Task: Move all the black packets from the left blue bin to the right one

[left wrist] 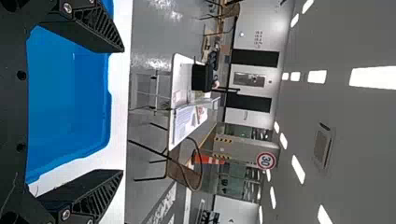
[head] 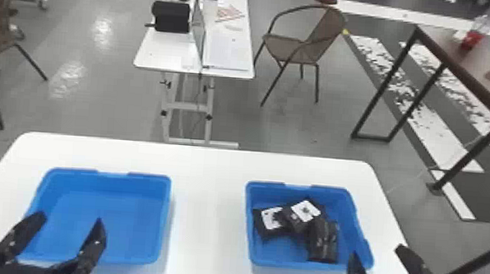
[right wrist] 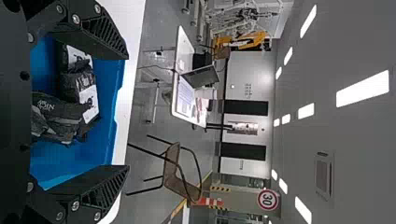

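While the left gripper (head: 71,218) is held with its fingers apart at the left blue bin (head: 116,204), the right gripper (head: 377,250) is spread apart too, near the right blue bin (head: 281,252). Just past the right gripper, to its left, black packets (head: 323,239) are piled in that bin. Farther ahead, a brown armchair (head: 289,49) is seen.

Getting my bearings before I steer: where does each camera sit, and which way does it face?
Head view: on the head, looking forward and down at the left bin and right bin; left gripper and right gripper show near the bottom, both open.
Left wrist view: on the left wrist, looking past its own fingers over the left bin into the room.
Right wrist view: on the right wrist, looking past its own fingers over the right bin.
Head and right wrist views share the black packets.
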Robot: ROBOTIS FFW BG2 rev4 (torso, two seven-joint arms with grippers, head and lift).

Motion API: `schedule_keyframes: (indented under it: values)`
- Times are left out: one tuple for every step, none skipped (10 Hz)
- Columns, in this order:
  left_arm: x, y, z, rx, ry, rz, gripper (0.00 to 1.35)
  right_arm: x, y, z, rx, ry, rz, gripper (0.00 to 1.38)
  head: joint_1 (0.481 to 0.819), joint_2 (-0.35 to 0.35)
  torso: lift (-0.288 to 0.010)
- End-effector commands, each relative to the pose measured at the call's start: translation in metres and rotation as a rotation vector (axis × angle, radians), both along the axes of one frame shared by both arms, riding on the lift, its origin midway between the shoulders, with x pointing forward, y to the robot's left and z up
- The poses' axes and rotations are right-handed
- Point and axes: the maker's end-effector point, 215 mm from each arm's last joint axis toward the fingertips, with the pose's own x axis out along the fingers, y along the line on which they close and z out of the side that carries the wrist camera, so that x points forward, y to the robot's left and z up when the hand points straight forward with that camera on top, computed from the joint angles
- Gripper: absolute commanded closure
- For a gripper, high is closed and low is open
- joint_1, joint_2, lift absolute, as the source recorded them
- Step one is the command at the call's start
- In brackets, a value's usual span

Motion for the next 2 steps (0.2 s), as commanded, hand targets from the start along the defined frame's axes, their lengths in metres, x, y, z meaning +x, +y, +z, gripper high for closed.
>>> schedule_keyframes:
  values:
    - [-0.0001, 0.0008, -0.0008, -0.001, 0.003, 0.002, 0.11, -0.0007, 0.0001, -0.0016, 0.006, 0.002, -0.004, 0.20, 0.695, -0.164, 0.000]
    - [-0.0004, 0.0008, -0.0019, -0.002, 0.005, 0.000, 0.11, -0.0007, 0.0005, -0.0016, 0.006, 0.002, -0.002, 0.20, 0.695, -0.164, 0.000]
